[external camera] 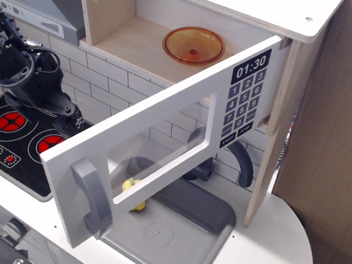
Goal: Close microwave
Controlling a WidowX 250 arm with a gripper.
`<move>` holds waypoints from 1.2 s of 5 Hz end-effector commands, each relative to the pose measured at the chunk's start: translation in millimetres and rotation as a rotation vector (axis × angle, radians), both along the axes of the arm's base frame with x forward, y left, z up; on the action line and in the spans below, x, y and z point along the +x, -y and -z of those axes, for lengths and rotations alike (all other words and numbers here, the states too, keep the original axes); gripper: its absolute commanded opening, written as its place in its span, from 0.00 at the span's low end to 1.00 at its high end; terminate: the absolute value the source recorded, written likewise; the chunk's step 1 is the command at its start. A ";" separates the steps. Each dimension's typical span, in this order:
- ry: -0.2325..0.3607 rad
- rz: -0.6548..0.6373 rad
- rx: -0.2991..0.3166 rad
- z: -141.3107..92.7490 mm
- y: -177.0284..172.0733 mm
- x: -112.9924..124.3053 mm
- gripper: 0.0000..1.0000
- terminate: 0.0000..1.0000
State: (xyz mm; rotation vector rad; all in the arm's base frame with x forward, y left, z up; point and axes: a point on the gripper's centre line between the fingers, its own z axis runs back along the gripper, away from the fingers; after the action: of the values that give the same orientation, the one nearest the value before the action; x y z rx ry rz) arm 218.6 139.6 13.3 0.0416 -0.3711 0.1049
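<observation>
Microwave [191,51], a light-wood toy box, sits above the sink [178,233] with its white door [162,143] swung wide over the basin. Hinged, stiff and light, the door should swing with a gentle push near the grey bar handle [94,196]. Left of the door, the gripper [70,124] is partly hidden; its opening cannot be judged.

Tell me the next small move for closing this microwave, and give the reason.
Probably bring the hand up against the outer face of the microwave door near its grey handle, then push it toward the cabinet. The door stands wide open, hinged on the keypad side, and the hand sits behind its free edge, over the stove. Whether the hand is open is unclear.
</observation>
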 end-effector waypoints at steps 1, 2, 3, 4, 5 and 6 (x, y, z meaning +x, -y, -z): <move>0.000 0.000 0.000 0.0 0.0 0.0 1.00 0.00; 0.100 -0.068 0.073 -21.3 3.3 10.7 1.00 0.00; 0.113 -0.024 0.083 -47.9 5.2 20.2 1.00 0.00; 0.139 0.009 0.144 -80.2 15.3 27.8 1.00 0.00; 0.147 0.027 0.142 -110.5 28.0 34.5 1.00 0.00; 0.077 0.090 0.117 -134.3 41.6 41.4 1.00 0.00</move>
State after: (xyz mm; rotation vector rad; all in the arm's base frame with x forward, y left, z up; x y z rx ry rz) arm 256.4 94.5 136.0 0.1143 -0.4077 -0.0054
